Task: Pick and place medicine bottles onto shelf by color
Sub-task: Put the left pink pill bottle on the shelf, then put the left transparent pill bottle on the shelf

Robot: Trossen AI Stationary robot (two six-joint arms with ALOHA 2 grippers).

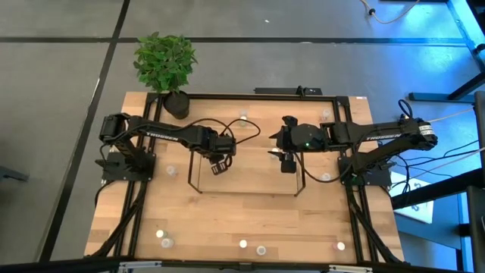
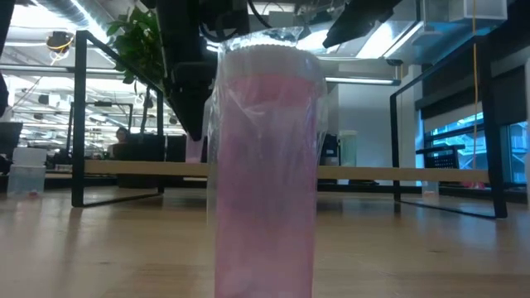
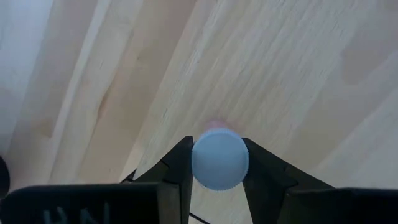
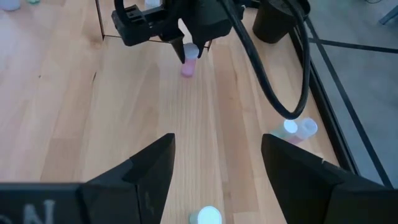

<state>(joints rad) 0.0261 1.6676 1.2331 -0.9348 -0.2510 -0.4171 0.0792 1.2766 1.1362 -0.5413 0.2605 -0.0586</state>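
Observation:
My left gripper [image 1: 220, 164] is over the left part of the shelf [image 1: 198, 188], a low wooden board held between thin black rod frames, and is shut on a small pink medicine bottle [image 4: 188, 66] with a white cap. My right gripper [image 4: 216, 163] stands open and holds nothing over the shelf's right part [image 1: 286, 159], facing the left one. A white-capped bottle [image 4: 206, 216] stands on the wood just below it. Another pink bottle [image 2: 265, 174], wrapped in clear film, stands right in front of the low camera. My left gripper pinches the pink bottle at its white cap [image 3: 219, 163], one finger on each side of the cap. The fingers [image 3: 178, 163] come from above, pointing steeply down. The bottle hangs upright below them, its pink body [image 4: 187, 68] close over the wood; whether its base touches the wood I cannot tell.
A potted plant [image 1: 165, 64] stands at the table's far left corner. Loose bottles stand along the near edge [image 1: 242, 244], at the left [image 1: 170, 171], at the far side [image 1: 242, 117] and by the right arm's base [image 4: 298, 129]. A black frame [image 1: 356, 212] rims the table.

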